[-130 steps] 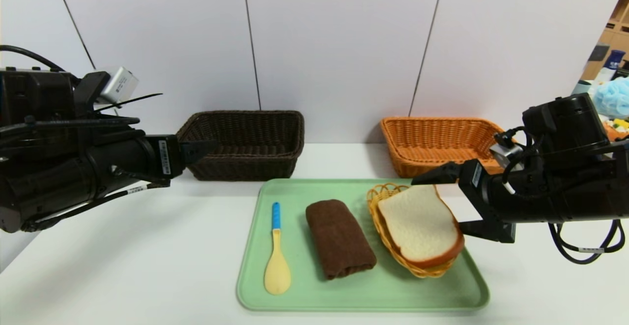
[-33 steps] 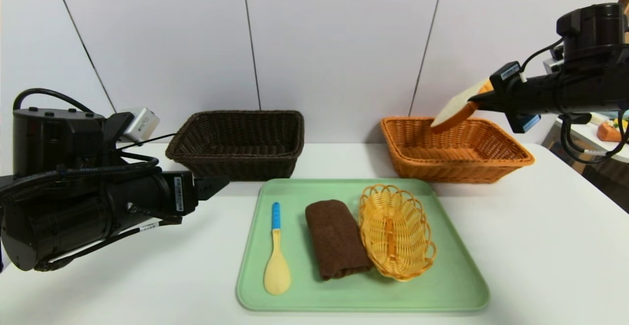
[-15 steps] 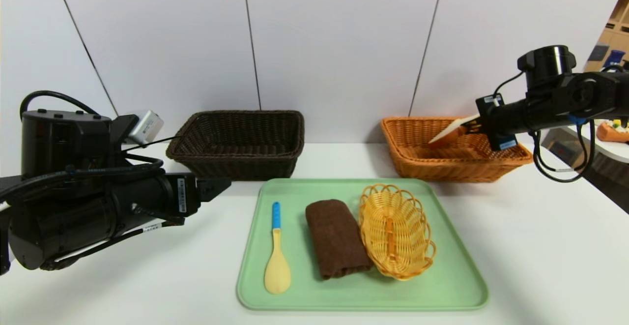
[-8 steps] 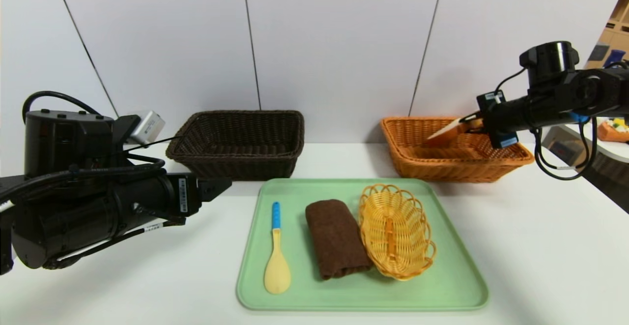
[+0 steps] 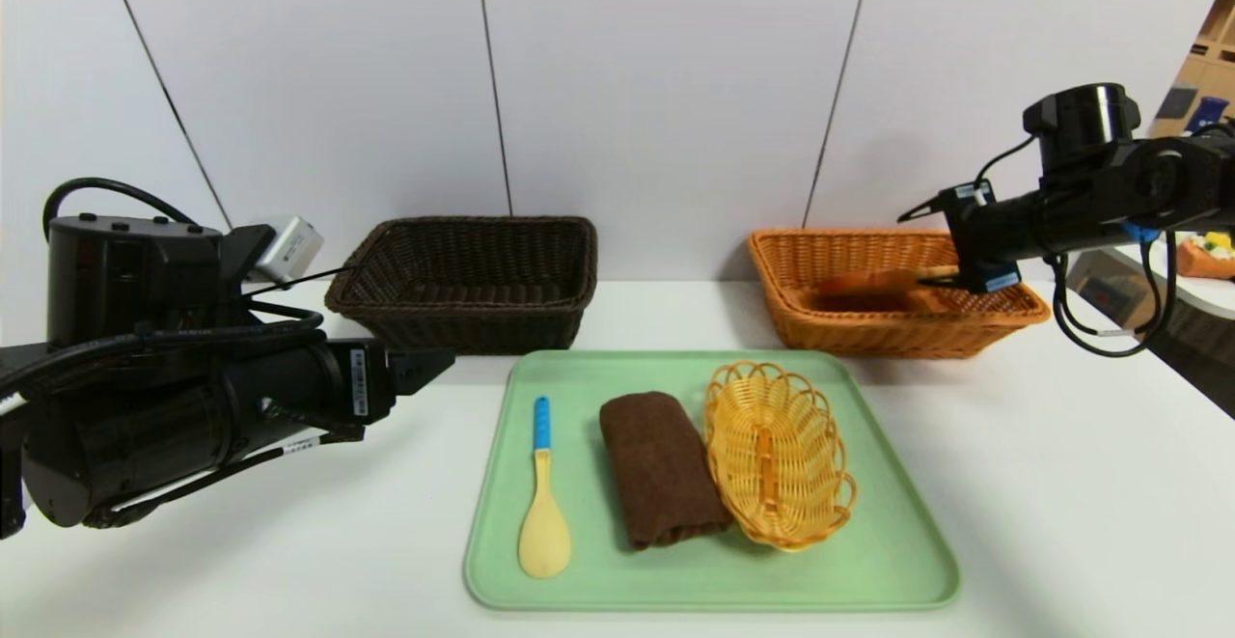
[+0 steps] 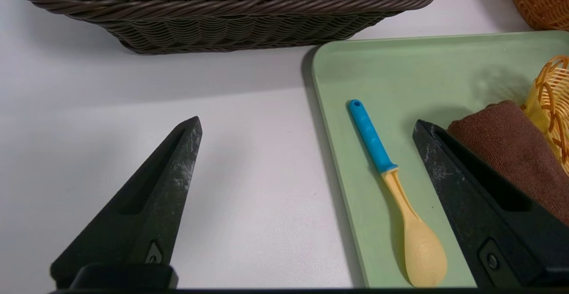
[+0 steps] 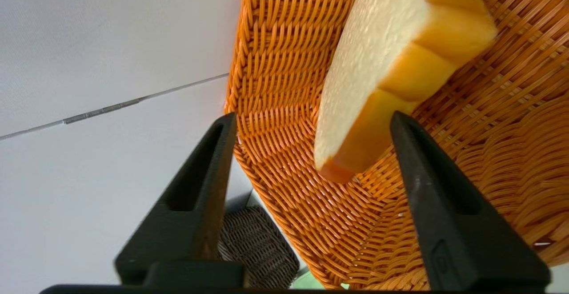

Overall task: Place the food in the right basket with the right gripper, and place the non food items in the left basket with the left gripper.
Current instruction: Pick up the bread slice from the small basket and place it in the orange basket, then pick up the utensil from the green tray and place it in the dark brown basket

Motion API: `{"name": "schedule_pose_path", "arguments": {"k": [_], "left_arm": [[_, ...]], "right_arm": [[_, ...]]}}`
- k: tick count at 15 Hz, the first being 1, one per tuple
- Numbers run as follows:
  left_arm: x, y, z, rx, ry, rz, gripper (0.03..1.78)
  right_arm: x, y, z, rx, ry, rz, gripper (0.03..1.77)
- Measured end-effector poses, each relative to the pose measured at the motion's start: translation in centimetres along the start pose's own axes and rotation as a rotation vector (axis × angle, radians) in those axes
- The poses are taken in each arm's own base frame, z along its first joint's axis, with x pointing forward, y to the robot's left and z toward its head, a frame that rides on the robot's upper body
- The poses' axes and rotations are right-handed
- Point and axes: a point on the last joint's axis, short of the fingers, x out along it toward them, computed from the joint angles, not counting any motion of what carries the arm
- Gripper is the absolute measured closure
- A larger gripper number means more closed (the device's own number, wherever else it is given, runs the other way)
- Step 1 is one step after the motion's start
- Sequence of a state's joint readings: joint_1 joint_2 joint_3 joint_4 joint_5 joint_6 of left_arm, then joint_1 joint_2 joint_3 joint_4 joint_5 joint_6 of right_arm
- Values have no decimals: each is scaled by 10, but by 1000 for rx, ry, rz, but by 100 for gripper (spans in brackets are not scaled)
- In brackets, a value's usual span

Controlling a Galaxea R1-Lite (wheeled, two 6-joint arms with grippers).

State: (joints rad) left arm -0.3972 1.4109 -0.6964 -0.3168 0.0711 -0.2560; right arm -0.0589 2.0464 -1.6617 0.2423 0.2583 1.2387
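Observation:
The food, a thick slice of toast (image 5: 865,281), lies tilted inside the right basket (image 5: 907,327), an orange-tan wicker one. My right gripper (image 5: 914,248) hovers over that basket's right side, open. In the right wrist view the toast (image 7: 382,62) sits just past the spread fingers of that gripper (image 7: 313,117), clamped by neither. A blue-handled spoon (image 5: 543,493) and a rolled brown towel (image 5: 661,469) lie on the green tray (image 5: 714,580). The left gripper (image 5: 434,363) hangs open left of the tray, in front of the dark left basket (image 5: 473,281). From its wrist, the gripper (image 6: 306,124) frames the spoon (image 6: 386,174) but not the towel.
A small yellow oval openwork basket (image 5: 777,455) stands on the tray to the right of the towel. White table lies around the tray, with a panelled wall just behind both big baskets. A side table with clutter (image 5: 1201,257) is at far right.
The right gripper has opened and let go of the toast, which dropped from a raised tilt down into the orange-tan basket. The left arm has moved down a little.

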Motion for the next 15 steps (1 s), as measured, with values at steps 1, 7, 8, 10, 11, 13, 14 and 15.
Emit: {"name": "schedule_pose_path", "arguments": {"k": [1, 7, 8, 10, 11, 13, 14, 15], "left_arm": [[0, 0, 0, 0, 0, 0, 12], [0, 0, 0, 0, 0, -1, 12], [0, -1, 0, 1, 1, -4, 12], [0, -4, -1, 5, 3, -14, 12], [0, -6, -2, 9, 6, -22, 12], [-1, -10, -4, 17, 12, -39, 12], [-1, -13, -5, 20, 15, -48, 12], [-1, -15, -5, 24, 18, -56, 12]], "right_arm": [[-1, 1, 0, -1, 0, 2, 52], [-35, 12, -15, -18, 19, 11, 29], [-46, 15, -20, -27, 22, 20, 26], [-69, 24, -32, -55, 37, 40, 22], [-82, 29, -41, -80, 49, 53, 21], [-109, 39, -66, -149, 91, 87, 18], [-122, 42, -82, -191, 122, 100, 17], [-134, 44, -97, -235, 158, 105, 16]]}}
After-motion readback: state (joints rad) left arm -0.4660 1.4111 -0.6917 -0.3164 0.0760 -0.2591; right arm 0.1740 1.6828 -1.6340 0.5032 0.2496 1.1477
